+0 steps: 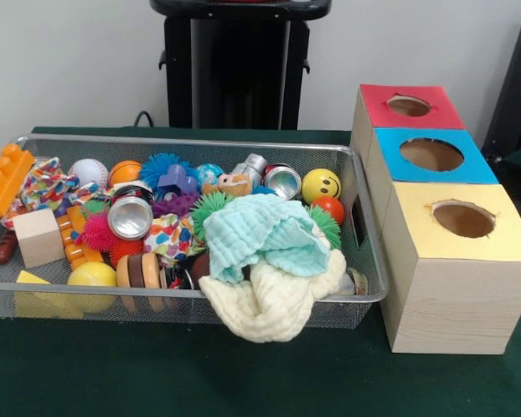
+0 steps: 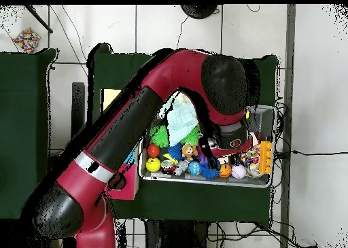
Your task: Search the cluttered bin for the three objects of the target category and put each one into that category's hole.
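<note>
A wire mesh bin (image 1: 191, 142) holds mixed clutter. A teal cloth (image 1: 265, 233) lies on a cream cloth (image 1: 273, 304) that hangs over the front rim. Two cans (image 1: 130, 217) (image 1: 283, 181), a smiley ball (image 1: 320, 185), a baseball (image 1: 89, 171), a yellow ball (image 1: 92, 276), a wooden block (image 1: 38, 236) and spiky balls lie among it. Right of the bin stand three boxes with holes: red (image 1: 399, 122), blue (image 1: 391, 169), yellow (image 1: 417, 234). In the overhead view the arm's end with the gripper (image 2: 231, 138) hangs above the bin (image 2: 204, 179). No gripper shows in the front view.
An orange toy brick (image 1: 4, 180) leans on the bin's left rim. The red arm (image 2: 156, 96) crosses above the boxes and hides much of them from overhead. Green cloth (image 1: 156, 373) covers the table in front of the bin.
</note>
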